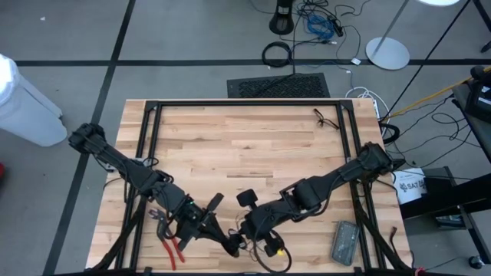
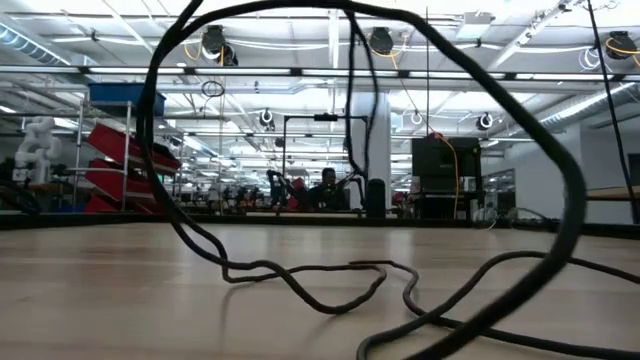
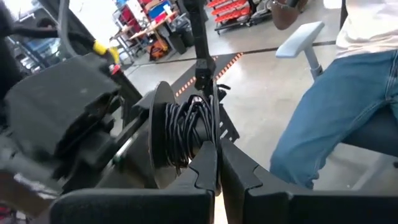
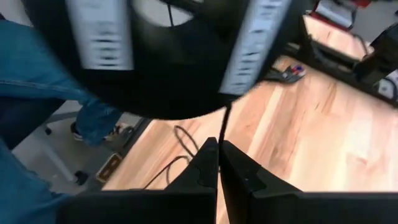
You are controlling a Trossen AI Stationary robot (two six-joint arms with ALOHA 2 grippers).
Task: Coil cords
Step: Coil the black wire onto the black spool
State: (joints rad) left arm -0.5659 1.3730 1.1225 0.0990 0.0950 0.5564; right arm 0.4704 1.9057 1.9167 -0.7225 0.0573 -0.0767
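the two arms meet well above the near edge of the wooden surface [image 1: 245, 146]. the left gripper [image 3: 216, 163] has its jaws pressed together on the rim of a spool, with a thin black cord [image 3: 186, 127] wound many times around it just beside the fingertips. the right gripper [image 4: 218, 155] also has its jaws squeezed shut, with a thin strand running up from them. more cord [image 2: 330, 285] lies in loose loops on the surface. red pliers [image 1: 173, 247] lie near the left arm.

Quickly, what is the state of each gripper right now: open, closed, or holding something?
Left gripper: closed on the rim of the spool wound with thin black cord.
Right gripper: closed on a thin black cord strand.
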